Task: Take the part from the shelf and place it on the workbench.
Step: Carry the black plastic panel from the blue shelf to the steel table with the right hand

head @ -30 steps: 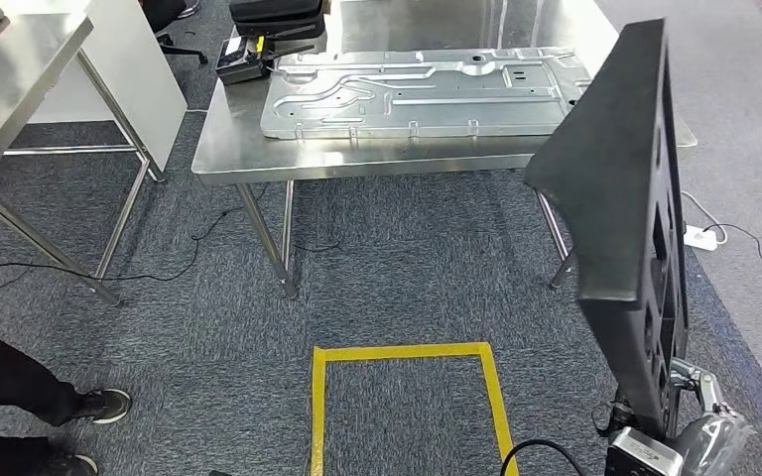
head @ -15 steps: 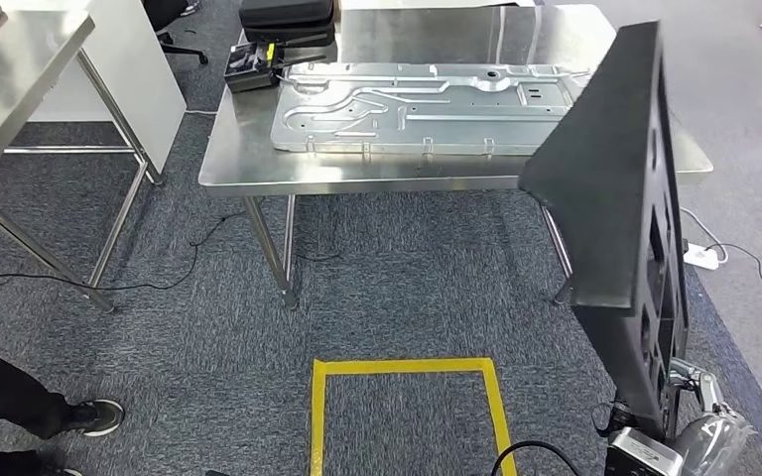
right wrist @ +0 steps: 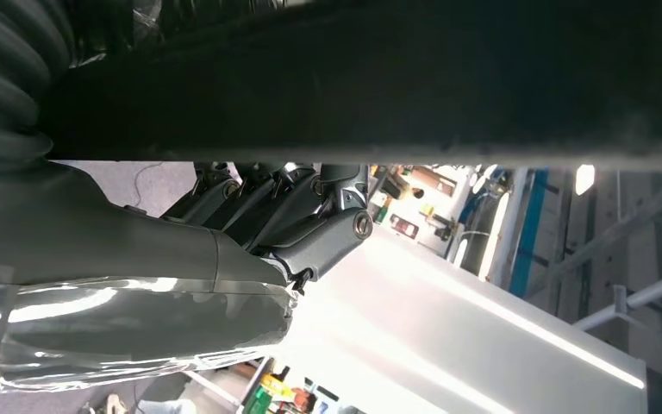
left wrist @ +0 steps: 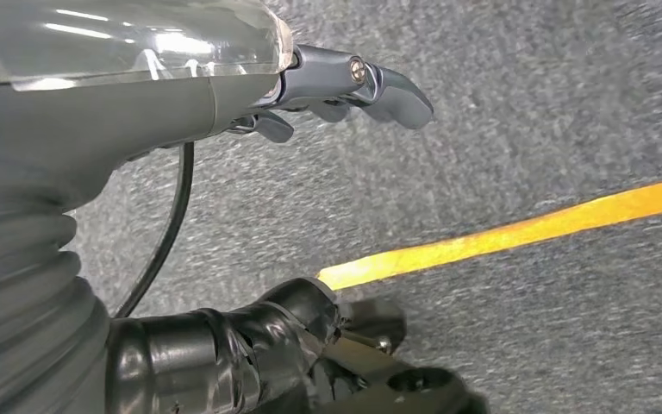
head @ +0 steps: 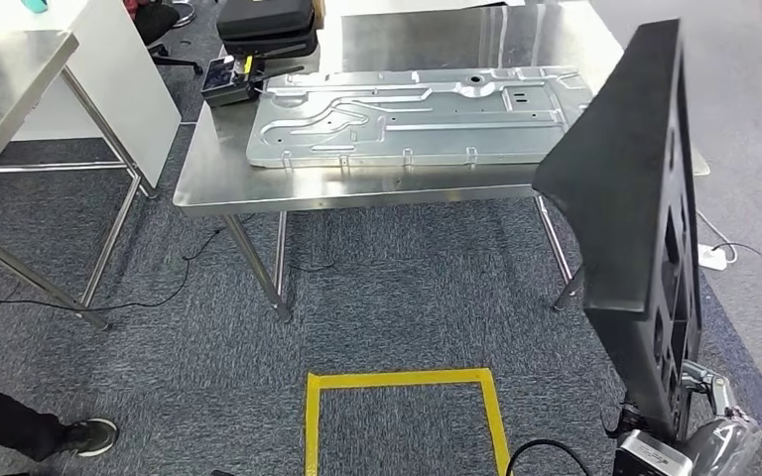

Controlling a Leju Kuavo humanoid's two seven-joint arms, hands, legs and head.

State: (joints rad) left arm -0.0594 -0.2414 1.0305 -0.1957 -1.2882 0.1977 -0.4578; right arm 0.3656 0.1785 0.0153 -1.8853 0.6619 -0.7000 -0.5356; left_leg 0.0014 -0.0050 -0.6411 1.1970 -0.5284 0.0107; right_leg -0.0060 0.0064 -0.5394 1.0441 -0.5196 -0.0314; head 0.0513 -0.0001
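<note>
Steel workbench (head: 258, 193) stands ahead across the carpet, already carrying a stamped metal panel (head: 412, 114), robot not yet at its edge. Black part (head: 625, 228) is off the shelf, upright at robot's right, gripped from below by right hand (head: 699, 416); placing is left. Left hand (left wrist: 336, 86) hangs over the floor, holding nothing, fingers loosely curled.
</note>
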